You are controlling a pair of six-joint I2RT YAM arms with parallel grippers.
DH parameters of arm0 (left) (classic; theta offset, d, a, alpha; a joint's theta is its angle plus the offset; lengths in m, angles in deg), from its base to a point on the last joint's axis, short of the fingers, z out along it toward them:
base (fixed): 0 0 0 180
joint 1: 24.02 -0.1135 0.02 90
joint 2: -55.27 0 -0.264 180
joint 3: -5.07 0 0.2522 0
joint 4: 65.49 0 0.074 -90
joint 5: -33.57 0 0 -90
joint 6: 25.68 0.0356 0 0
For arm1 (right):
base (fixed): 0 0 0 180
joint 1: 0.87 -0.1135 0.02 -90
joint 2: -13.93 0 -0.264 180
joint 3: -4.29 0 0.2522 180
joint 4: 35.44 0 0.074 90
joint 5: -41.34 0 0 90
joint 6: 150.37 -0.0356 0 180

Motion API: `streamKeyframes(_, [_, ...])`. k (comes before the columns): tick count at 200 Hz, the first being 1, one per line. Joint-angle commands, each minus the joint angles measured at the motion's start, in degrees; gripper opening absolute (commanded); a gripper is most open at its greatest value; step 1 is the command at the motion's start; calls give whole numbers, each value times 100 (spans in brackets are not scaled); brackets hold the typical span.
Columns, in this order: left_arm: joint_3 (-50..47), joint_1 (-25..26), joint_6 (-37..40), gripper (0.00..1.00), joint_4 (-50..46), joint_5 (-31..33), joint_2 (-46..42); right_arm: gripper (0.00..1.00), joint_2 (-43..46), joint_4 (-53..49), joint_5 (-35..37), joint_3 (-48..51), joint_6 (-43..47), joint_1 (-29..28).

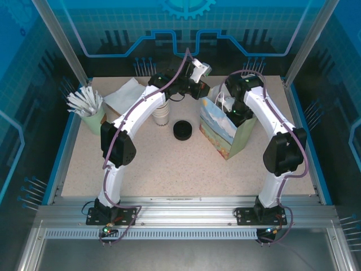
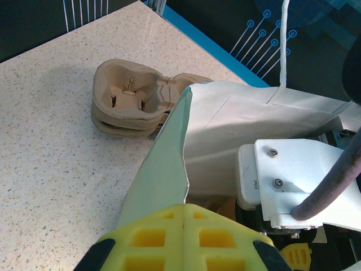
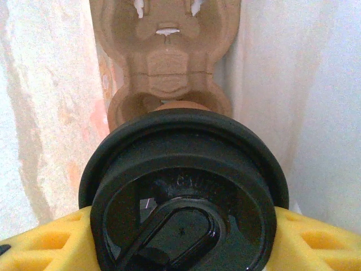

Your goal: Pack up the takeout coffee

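Right gripper [image 3: 181,243]: yellow jaws set at medium width, clamped on either side of the takeout coffee [image 3: 183,164], black lid uppermost. Cup is inside the paper bag [image 3: 45,113], over the near socket of 1 pulp carrier [image 3: 169,73] on the bag floor; whether seated, cannot tell. Left gripper [image 2: 183,212]: jaws fully closed, pinching the bag's rim. Beyond it, 1 stack of pulp carriers [image 2: 127,101] stands on the table [image 2: 51,169].

Left claw [image 2: 183,217] pinches the bag rim [image 2: 163,169] (cup carriers [image 2: 128,101] stacked behind).
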Motion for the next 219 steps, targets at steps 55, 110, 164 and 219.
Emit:
streamKeyframes(55, [-136, 30, 123, 0, -212, -67, -149, 39, -47, -25, -106, 14, 121, -79])
streamKeyframes(110, [-132, 28, 113, 0, -197, -62, -149, 39, -49, -51, -134, 1, 121, -88])
streamKeyframes(164, [-136, 25, 113, 0, -206, -59, -145, 39, -37, -69, -151, 6, 113, -86])
streamKeyframes(219, [-152, 32, 122, 0, -200, -58, -150, 39, -29, -104, -186, 14, 112, -87])
